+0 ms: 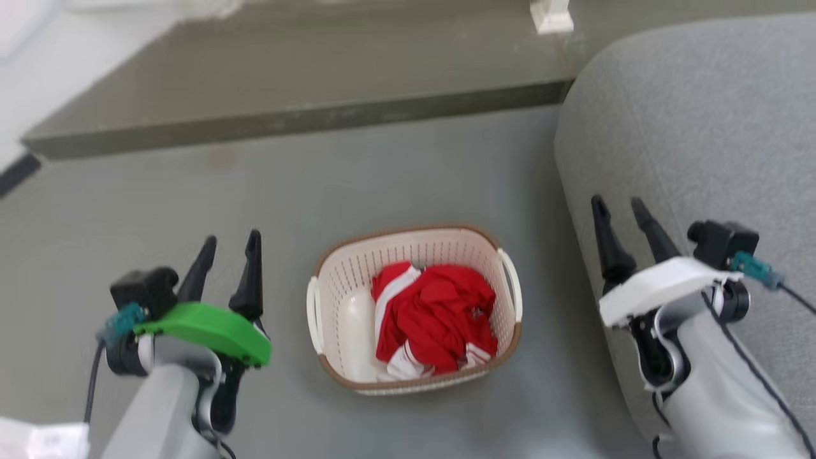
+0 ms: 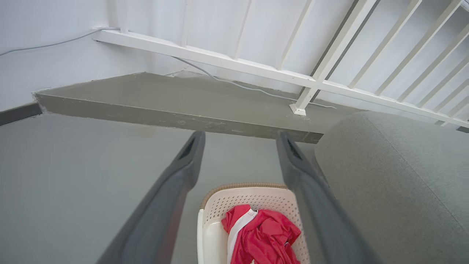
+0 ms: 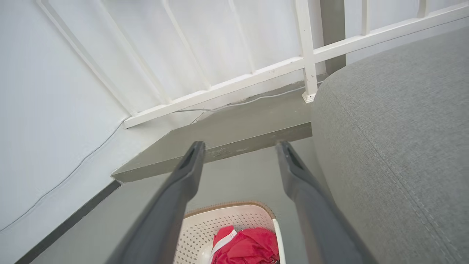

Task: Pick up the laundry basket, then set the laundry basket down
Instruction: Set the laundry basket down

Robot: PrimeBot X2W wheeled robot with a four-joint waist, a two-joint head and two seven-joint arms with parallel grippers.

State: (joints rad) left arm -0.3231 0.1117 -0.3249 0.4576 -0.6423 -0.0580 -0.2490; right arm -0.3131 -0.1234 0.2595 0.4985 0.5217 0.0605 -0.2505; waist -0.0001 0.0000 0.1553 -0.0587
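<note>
Both spread and empty, the left gripper [image 1: 232,237] and right gripper [image 1: 617,201] flank the laundry basket [image 1: 408,250]. A red-and-white garment [image 1: 437,312] lies inside.

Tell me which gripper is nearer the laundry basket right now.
Left, going by the head view. The left gripper hovers open just off the laundry basket on its left side; the right gripper, also open, sits farther out past its right side, over the grey sofa edge.

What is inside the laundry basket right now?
A crumpled red garment with white stripes lies in the laundry basket, filling its middle and right. Bare cream floor shows along the left wall. Whatever lies beneath the garment is covered.
</note>
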